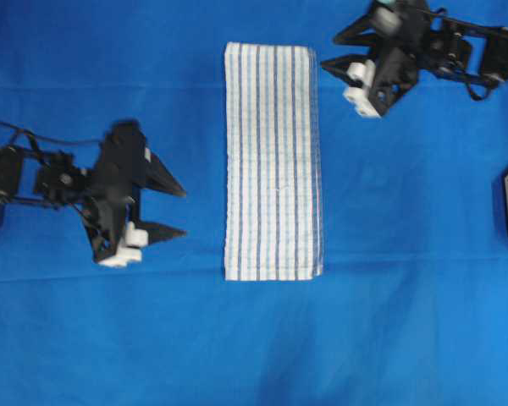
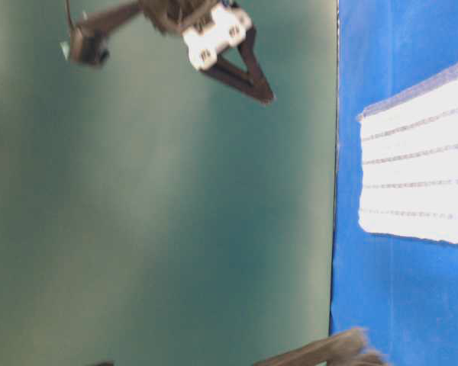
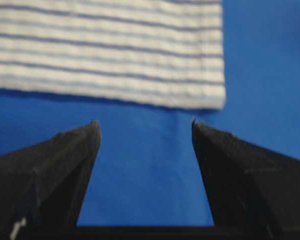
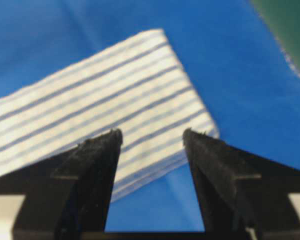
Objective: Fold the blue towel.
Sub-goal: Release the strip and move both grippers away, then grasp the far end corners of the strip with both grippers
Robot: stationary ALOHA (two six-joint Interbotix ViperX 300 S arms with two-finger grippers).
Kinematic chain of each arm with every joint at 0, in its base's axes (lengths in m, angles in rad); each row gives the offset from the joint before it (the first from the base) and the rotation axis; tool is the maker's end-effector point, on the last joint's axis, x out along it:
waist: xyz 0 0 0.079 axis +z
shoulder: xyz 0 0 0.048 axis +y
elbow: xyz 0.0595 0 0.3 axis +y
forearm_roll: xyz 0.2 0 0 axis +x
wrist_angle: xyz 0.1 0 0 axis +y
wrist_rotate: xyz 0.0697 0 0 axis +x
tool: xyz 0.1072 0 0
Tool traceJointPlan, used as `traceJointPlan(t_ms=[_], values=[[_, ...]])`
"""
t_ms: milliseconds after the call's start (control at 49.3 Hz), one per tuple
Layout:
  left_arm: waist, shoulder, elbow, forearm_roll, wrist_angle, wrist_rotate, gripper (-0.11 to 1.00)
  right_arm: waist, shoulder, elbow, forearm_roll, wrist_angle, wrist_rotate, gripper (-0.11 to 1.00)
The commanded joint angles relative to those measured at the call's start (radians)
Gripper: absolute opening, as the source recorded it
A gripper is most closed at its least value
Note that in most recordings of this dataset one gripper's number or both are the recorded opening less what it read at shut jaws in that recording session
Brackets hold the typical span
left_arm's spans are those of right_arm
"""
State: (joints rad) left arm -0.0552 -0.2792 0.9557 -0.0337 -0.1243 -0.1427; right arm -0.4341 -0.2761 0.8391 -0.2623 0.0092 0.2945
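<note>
- Left gripper [image 1: 171, 211]: jaws standing wide, gripping nothing; only bare blue cloth showing betw. them in the left wrist view.
- Right gripper [image 1: 343, 69]: jaws also spread wide and empty; in the right wrist view the towel corner is showing thru the gap but below the tips, not pinched.
- Blue-striped white towel [image 1: 273, 161] is lying flat, centre of the counter, on the blue tablecloth [image 1: 406, 321]. Already a narrow layered strip, judging by the stacked edges along its right side and far corner.
- Long axis running top-to-bottom in the overhead view, i.e. across the line betw. the two arms.
- Left jaws are sitting just off the strip's left long edge, toward the near end, pointing at it; near corner is lying just ahead of them.
- Right jaws are sitting near the far right corner, just beside it, hanging above the cloth in the table-level view.
- Nearer arm: right looks a bit closer to its corner, left a little farther off its edge; both apart from the towel.
- Judgement: next fold probably turning on bringing one short end over the other along the long axis.
- Containers: none in view.
</note>
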Motion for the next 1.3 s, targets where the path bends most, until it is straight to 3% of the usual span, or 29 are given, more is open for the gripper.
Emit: traceJointPlan(t_ms=[0,284,669,913,1278], values=[[0.04,-0.055,0.023,0.002,-0.043,0.002,0.66,0.032,-0.08,0.044,0.005,-0.037,0.005,0.59],[0.152,-0.161,0.11,0.003,-0.115,0.005,0.66,0.153,-0.201,0.13,0.028,-0.048,0.008,0.59],[0.196,-0.144,0.097,0.005,-0.133,0.023,0.66,0.156,-0.161,0.11,0.029,-0.044,0.006,0.59],[0.285,-0.048,0.025,0.005,-0.156,0.069,0.66,0.061,-0.063,0.052,0.028,-0.044,0.005,0.59],[0.449,0.281,-0.176,0.005,-0.199,0.153,0.66,-0.086,0.184,-0.08,0.003,-0.049,-0.008,0.59]])
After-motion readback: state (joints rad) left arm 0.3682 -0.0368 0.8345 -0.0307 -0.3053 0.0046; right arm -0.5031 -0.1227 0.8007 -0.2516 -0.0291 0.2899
